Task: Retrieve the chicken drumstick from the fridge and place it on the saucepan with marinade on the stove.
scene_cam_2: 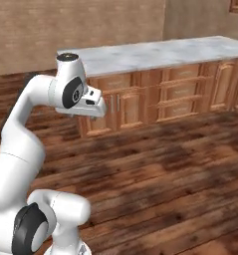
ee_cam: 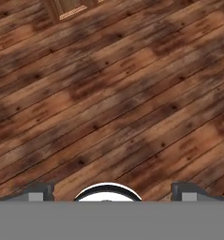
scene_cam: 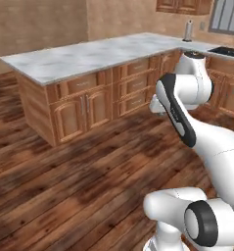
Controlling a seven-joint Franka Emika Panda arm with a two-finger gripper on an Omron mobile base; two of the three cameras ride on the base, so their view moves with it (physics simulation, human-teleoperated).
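Plank floor (scene_cam: pixel 79 171), dark brown wood, occupying the foreground of both base views and nearly the whole hand view; beyond it a long island counter (scene_cam: pixel 89 56) with a pale marble top, carried on wooden cabinets (scene_cam: pixel 84 105) with panelled doors and drawers; at the far right of the left base view, a dark inset surface (scene_cam: pixel 226 50) in the rear counter, too small to identify as the stove or a sink, with a paper towel roll (scene_cam: pixel 188 30) standing just beside it; brick-toned walls behind. The white arm is folded with the hand pointing down at bare floor, well apart from the counter. Gripper (ee_cam: pixel 112 192): finger tips at the two lower corners of the hand view, jaws spread as wide as they go, nothing between them and nothing touched; the pincer is released and empty. Task items: the chicken drumstick, fridge and saucepan cannot be located from these frames; by judgement, the retrieval has not begun and the base has yet to reach the fridge. Risks, judged from this pose: with the fridge out of sight, the base may drive toward the wrong unit; the projecting elbow may strike the island's corner during a turn; the tiny drumstick may slip from widely spread fingers if they close off centre.
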